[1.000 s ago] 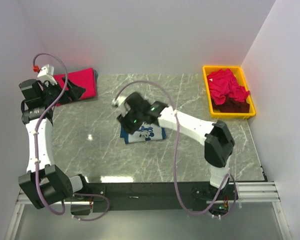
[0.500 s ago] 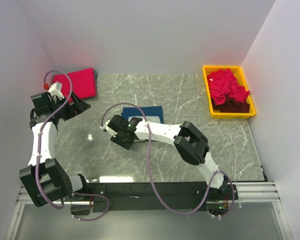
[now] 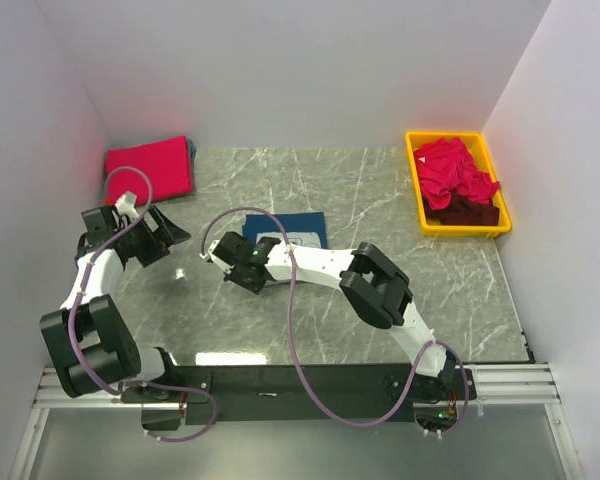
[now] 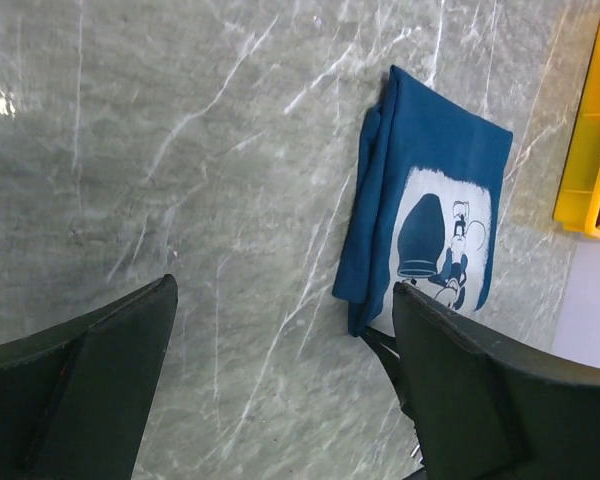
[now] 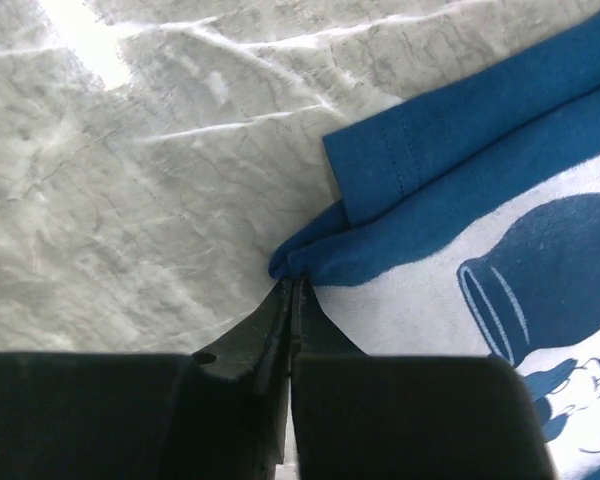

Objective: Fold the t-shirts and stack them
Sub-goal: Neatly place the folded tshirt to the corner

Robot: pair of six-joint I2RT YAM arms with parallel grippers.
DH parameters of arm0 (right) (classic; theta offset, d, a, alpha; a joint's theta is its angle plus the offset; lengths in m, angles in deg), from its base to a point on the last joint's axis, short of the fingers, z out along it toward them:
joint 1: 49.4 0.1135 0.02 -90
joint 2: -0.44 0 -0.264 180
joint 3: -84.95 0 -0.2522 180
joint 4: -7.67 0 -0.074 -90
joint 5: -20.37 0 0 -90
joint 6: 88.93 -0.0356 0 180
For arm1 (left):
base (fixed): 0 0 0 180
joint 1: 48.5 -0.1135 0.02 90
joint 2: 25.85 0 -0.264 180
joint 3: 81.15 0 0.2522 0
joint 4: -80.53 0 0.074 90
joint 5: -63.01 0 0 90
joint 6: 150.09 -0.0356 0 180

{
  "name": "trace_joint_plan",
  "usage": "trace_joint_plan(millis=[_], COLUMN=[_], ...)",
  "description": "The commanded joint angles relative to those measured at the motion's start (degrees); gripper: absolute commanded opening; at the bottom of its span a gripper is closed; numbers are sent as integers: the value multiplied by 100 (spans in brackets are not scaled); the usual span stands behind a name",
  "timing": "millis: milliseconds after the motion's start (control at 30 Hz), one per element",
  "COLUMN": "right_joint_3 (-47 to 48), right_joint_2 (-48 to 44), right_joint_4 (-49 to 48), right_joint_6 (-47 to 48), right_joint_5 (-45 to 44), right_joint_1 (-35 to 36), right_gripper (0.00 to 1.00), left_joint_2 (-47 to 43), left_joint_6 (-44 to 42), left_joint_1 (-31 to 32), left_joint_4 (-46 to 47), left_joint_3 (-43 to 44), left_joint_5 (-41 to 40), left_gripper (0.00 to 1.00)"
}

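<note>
Our right fingers (image 5: 260, 330) pinch the navy t-shirt (image 5: 460, 170) at its near-left corner on the counter (image 5: 130, 200); our left fingers (image 4: 90, 370) hang wide.

Table (image 3: 380, 190) glossy marble-look; navy t-shirt (image 4: 435, 140) matt cloth; yellow bin (image 3: 467, 230) probably plastic.

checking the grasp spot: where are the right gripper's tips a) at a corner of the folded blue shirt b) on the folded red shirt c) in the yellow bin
a: the right wrist view shows the right gripper pinched shut on a folded corner of the blue t-shirt.
</note>
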Motion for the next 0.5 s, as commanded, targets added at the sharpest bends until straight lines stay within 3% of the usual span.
trace_joint_plan(millis=[0, 467], right_joint_3=[108, 337], right_joint_2=[237, -1072], right_joint_4=[-71, -140], right_joint_6=[26, -220], right_joint_5=[-211, 1132], right_joint_1=[-36, -757], right_gripper=[0, 0], left_joint_2=[-29, 620], left_joint_6=[164, 778], left_joint_1=[58, 453], left_joint_4=[420, 1052], left_joint_3=[-69, -500], left_joint_5=[115, 642], left_gripper=[93, 98])
